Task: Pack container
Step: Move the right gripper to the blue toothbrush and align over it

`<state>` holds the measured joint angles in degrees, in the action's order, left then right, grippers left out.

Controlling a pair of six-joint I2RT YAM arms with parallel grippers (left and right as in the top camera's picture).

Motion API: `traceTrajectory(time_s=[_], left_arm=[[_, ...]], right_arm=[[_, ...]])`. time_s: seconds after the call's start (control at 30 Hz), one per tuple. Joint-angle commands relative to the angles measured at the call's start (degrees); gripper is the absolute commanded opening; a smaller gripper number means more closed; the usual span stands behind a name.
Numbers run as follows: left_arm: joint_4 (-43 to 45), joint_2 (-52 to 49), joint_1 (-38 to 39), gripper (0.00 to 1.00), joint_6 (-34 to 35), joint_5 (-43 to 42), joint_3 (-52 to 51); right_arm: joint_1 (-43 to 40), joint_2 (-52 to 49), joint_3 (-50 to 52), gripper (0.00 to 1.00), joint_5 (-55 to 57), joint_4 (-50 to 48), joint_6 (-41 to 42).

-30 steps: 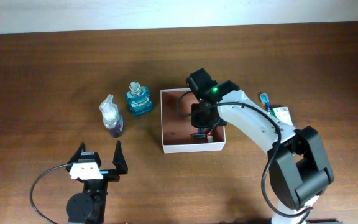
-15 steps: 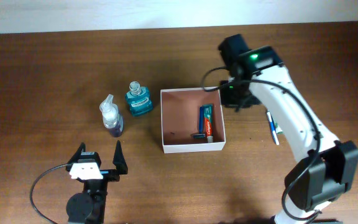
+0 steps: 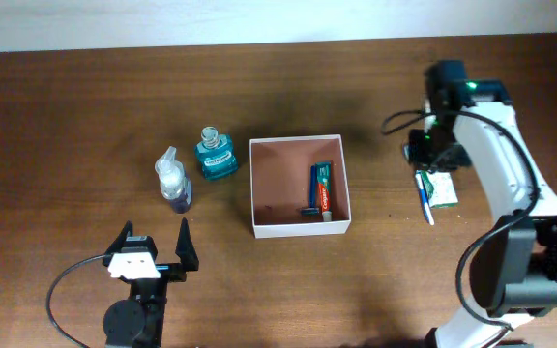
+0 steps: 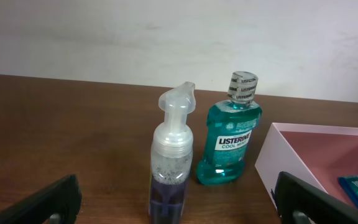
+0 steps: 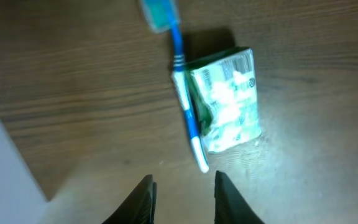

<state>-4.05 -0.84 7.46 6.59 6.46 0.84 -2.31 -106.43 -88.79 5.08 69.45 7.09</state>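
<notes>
1. Table (image 3: 85, 97): one, wooden, carrying everything.
2. Container (image 3: 278, 184): one, mid-table, open side up. Inside, one toothpaste tube (image 3: 321, 186) lies along its right wall, with a small dark item at the tube's near end that I cannot identify. The container's left half is bare, so the next piece is best laid there.
3. Pincers: two. The left pincer (image 3: 155, 225) is spread as wide as it goes and holds nothing, on the near-left side of the container. The right pincer (image 5: 183, 186) hangs well to the right of the container, its fingers parted only a little with nothing between them.
4. Bottles: two, upright. The mouthwash bottle (image 3: 216, 155) stands just left of the container and the pump bottle (image 3: 173, 182) farther left.
5. Green packet (image 5: 229, 106): one, flat on the table right of the container and touching the toothbrush.
6. Toothbrush (image 5: 185, 106): one, probably the next pick. The right pincer should spread wider before dropping. It should straddle the handle near the head end, where the packet does not crowd it, and close square across the handle so the brush does not twist.
</notes>
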Motion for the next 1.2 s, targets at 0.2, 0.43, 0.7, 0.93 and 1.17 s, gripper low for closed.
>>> traceTrajectory(time_s=[0.2, 0.43, 0.7, 0.93, 1.17], left_arm=[[0.11, 0.5, -0.28, 0.99, -0.9, 0.87, -0.33], [0.13, 0.5, -0.28, 0.99, -0.9, 0.87, -0.33], [0.11, 0.5, -0.28, 0.99, -0.9, 0.87, -0.33], [0.11, 0.5, -0.28, 0.99, -0.9, 0.87, -0.33], [0.11, 0.5, -0.28, 0.99, -0.9, 0.87, -0.33]], right_arm=[[-2.14, 0.22, 10.23, 0.28, -8.22, -6.93, -11.63], [-2.23, 0.2, 11.04, 0.27, -6.1, -9.03, -11.63], [-2.23, 0.2, 14.67, 0.27, -4.48, -15.54, -12.24], [-2.27, 0.15, 15.28, 0.27, -2.25, -17.88, -12.22], [-2.27, -0.28, 17.46, 0.27, -1.42, -19.43, -11.06]])
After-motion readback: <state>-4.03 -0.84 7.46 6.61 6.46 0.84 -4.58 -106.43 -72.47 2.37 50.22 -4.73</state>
